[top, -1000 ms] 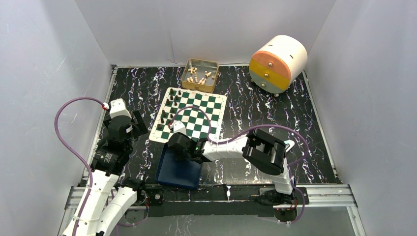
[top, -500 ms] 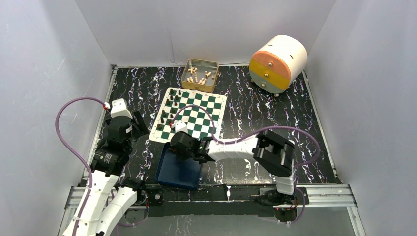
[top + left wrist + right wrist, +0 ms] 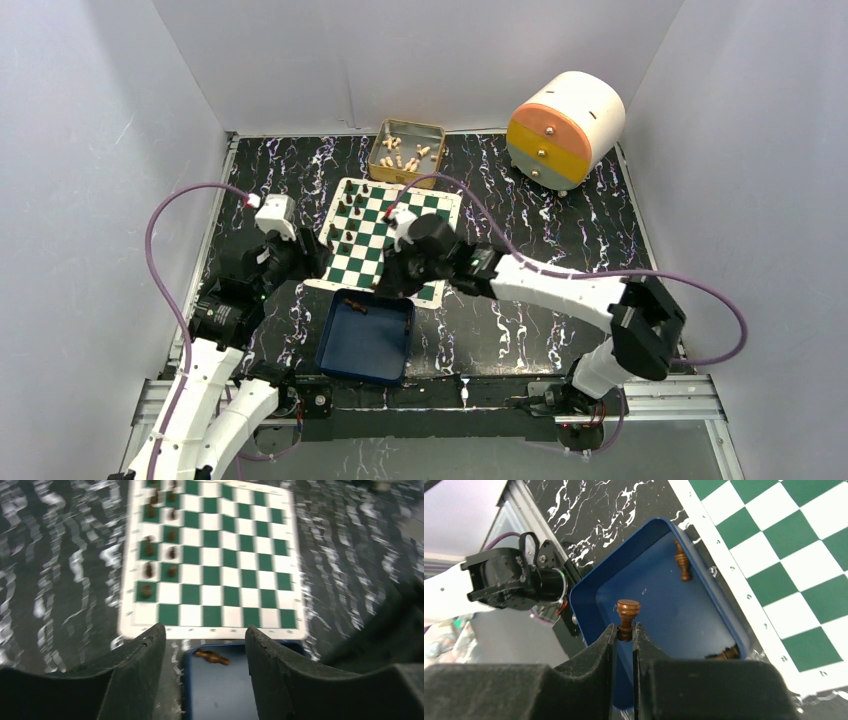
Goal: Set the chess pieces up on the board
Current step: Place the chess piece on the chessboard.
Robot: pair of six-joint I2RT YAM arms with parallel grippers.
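The green-and-white board (image 3: pixel 400 225) lies mid-table, and several dark-brown chess pieces (image 3: pixel 171 553) stand in its two left columns. My right gripper (image 3: pixel 624 632) is shut on one brown piece (image 3: pixel 627 615), holding it above the blue tray (image 3: pixel 589 587). In the top view that gripper (image 3: pixel 388 282) hangs over the board's near edge. Two more pieces lie in the tray, one (image 3: pixel 682 561) by its far wall and one (image 3: pixel 725 654) partly hidden behind my finger. My left gripper (image 3: pixel 205 640) is open and empty. It points at the tray's far-left corner, where a piece (image 3: pixel 212 656) lies.
A gold tin (image 3: pixel 407 152) of cream-white pieces sits just behind the board. A round white, orange and yellow drawer unit (image 3: pixel 565 130) stands at the back right. The blue tray (image 3: pixel 367 340) sits near the front edge between the arms. White walls enclose the table.
My right gripper shut on a brown piece in the tray, then rose and moved toward the board. My left arm swung right toward the tray and its jaws narrowed.
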